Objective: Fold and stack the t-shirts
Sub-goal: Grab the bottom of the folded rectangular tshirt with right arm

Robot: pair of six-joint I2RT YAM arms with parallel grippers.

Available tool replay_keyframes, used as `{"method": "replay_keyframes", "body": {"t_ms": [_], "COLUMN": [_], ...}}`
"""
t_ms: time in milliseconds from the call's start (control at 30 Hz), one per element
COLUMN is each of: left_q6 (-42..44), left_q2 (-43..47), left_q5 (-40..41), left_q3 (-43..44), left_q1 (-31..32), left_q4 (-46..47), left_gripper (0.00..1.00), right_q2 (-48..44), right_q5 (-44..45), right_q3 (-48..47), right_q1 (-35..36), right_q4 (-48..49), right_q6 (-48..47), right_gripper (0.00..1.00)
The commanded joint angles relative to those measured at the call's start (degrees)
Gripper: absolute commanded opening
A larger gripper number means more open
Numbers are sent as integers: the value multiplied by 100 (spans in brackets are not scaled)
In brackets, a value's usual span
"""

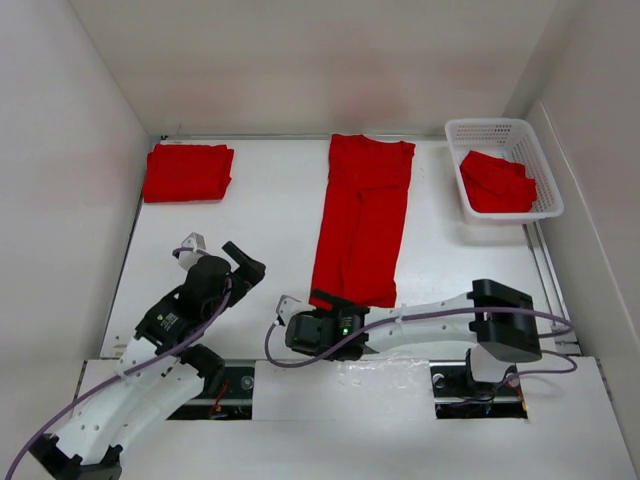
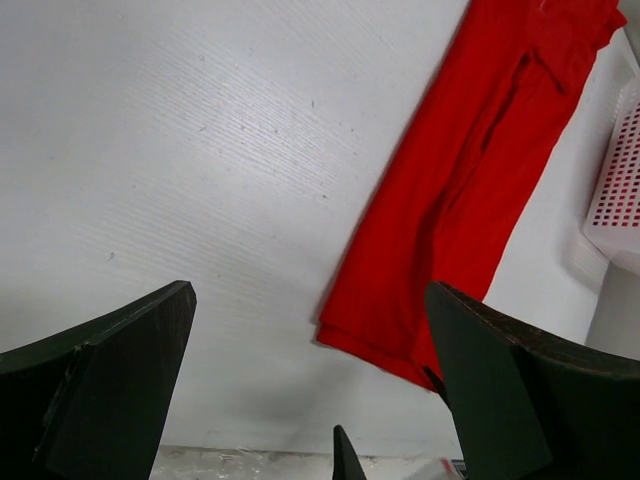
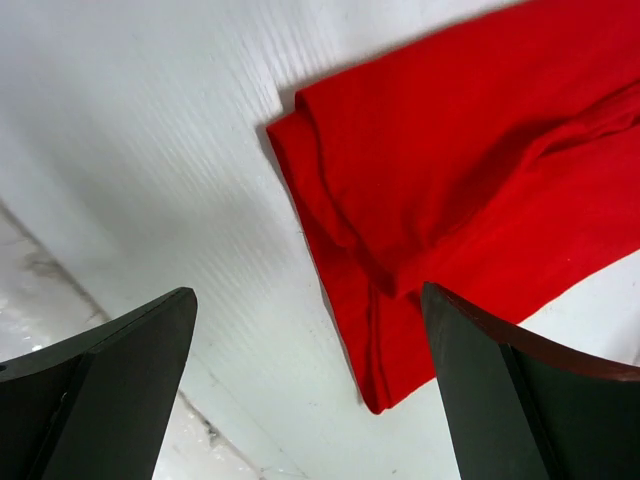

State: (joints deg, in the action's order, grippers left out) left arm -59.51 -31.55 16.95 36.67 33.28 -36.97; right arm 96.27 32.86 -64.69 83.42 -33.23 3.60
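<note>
A red t-shirt (image 1: 362,215), folded into a long strip, lies flat mid-table, hem nearest me. It shows in the left wrist view (image 2: 470,180) and the right wrist view (image 3: 470,170). A folded red t-shirt (image 1: 187,172) lies at the back left. Another crumpled red t-shirt (image 1: 497,181) sits in the basket. My left gripper (image 1: 240,262) is open and empty above bare table, left of the strip. My right gripper (image 1: 318,300) is open and empty, hovering at the strip's near left corner (image 3: 380,400).
A white mesh basket (image 1: 545,172) stands at the back right; its edge shows in the left wrist view (image 2: 618,190). White walls close in the table on the left, back and right. A metal rail (image 1: 340,375) runs along the near edge.
</note>
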Motion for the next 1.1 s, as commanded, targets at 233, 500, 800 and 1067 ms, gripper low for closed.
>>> {"method": "replay_keyframes", "body": {"t_ms": [233, 500, 800, 1067], "left_q6": [-105, -52, 0, 53], "left_q2": [-140, -246, -299, -352], "left_q5": [230, 230, 230, 230], "left_q3": [192, 139, 139, 139], "left_q1": [-5, -5, -5, -5], "left_q4": [-179, -12, -12, 41], "left_gripper": [100, 100, 100, 100], "right_q2": [6, 6, 181, 463], "right_q5": [-868, -1440, -1915, -2135], "right_q3": [96, 149, 211, 88], "right_q1": [-791, -1152, -1715, -2084], "right_q4": [256, 256, 511, 458], "right_q6": [-227, -351, -403, -403], "right_gripper": [96, 92, 86, 66]}}
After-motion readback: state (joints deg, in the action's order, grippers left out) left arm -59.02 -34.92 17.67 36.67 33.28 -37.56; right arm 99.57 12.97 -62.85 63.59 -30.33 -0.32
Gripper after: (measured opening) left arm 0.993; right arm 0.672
